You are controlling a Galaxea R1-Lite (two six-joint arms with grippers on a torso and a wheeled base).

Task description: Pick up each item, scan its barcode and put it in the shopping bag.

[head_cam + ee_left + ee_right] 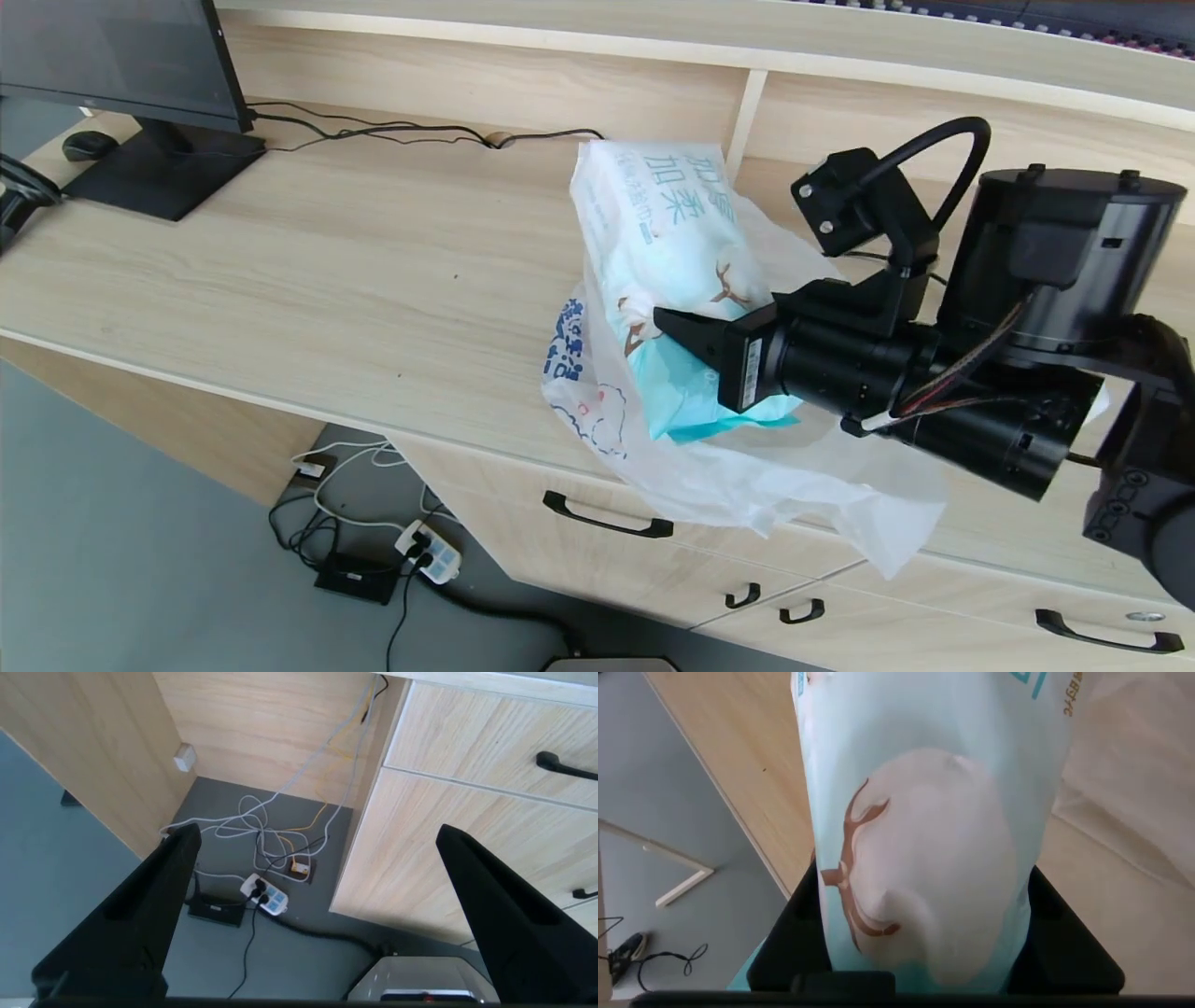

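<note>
- Part of the lower half of the tissue pack is hidden by the right gripper clamped on it.
- The monitor is cut off by the upper edge.
- A dark object at the left edge is cropped and cannot be identified.

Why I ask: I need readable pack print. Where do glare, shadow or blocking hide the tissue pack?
Head view: even light, no glare; the tissue pack shows its upper print, the right tool crosses its lower part. Right wrist view: a pale bright patch on the pack's bulge. Left wrist view: the open left tool over the floor.
</note>
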